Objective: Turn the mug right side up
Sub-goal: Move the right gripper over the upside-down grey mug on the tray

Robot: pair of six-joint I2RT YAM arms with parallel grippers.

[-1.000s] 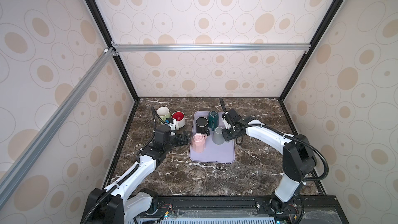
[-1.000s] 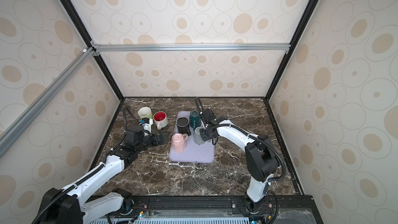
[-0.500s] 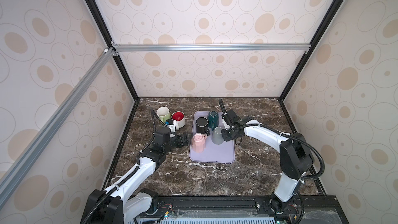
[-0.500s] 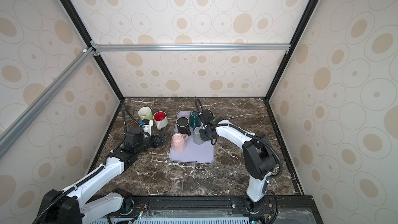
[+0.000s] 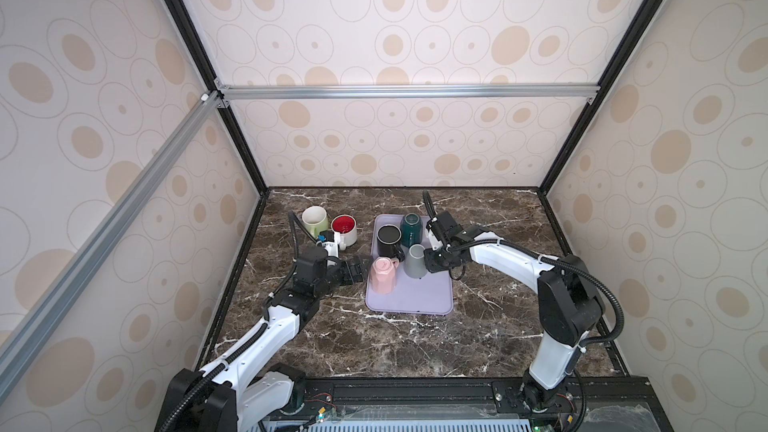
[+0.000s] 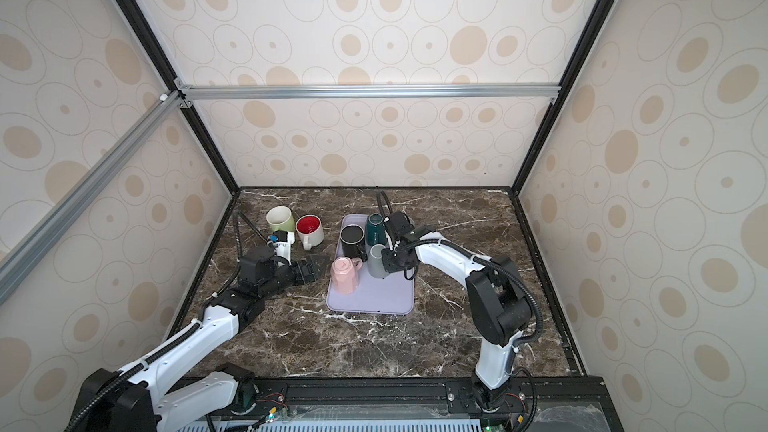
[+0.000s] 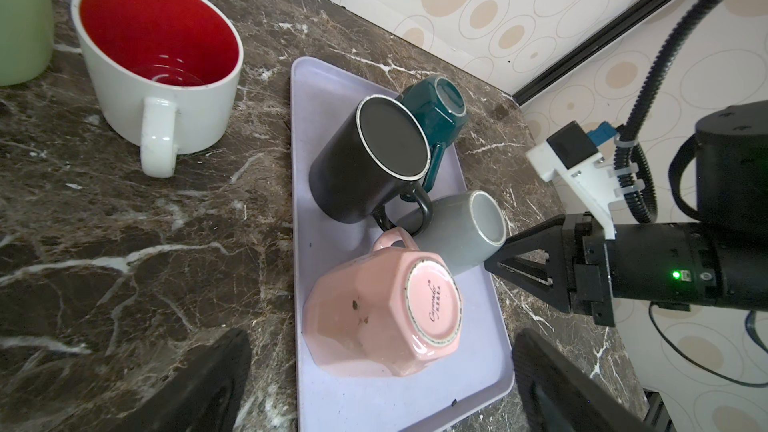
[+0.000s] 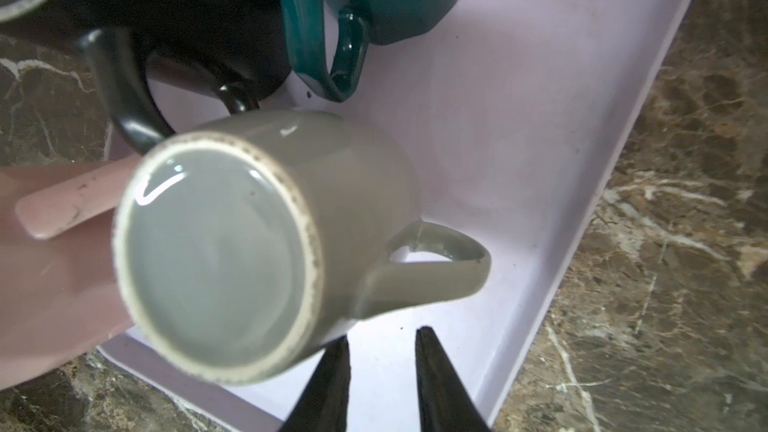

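Note:
A grey mug (image 5: 414,261) (image 6: 377,261) stands upside down on the lilac tray (image 5: 415,301) (image 6: 374,301), base up. In the right wrist view the grey mug (image 8: 216,255) has its handle (image 8: 424,280) just beyond my right gripper (image 8: 382,336) (image 5: 431,260). The jaws stand narrowly open with only tray between them. One fingertip (image 7: 494,259) sits against the mug's side. A pink mug (image 5: 382,276) (image 7: 374,317), also upside down, lies ahead of my left gripper (image 5: 359,268) (image 7: 380,347), which is wide open and empty.
A black mug (image 5: 388,238) and a teal mug (image 5: 411,226) stand upside down at the tray's far end, close to the grey one. Left of the tray stand a white mug with a red inside (image 5: 345,228) and a green mug (image 5: 314,220), both upright.
My right gripper's jaws have narrowed beside the grey mug. The left arm and the other mugs have hardly moved, but the grey mug has shifted a little to the left.

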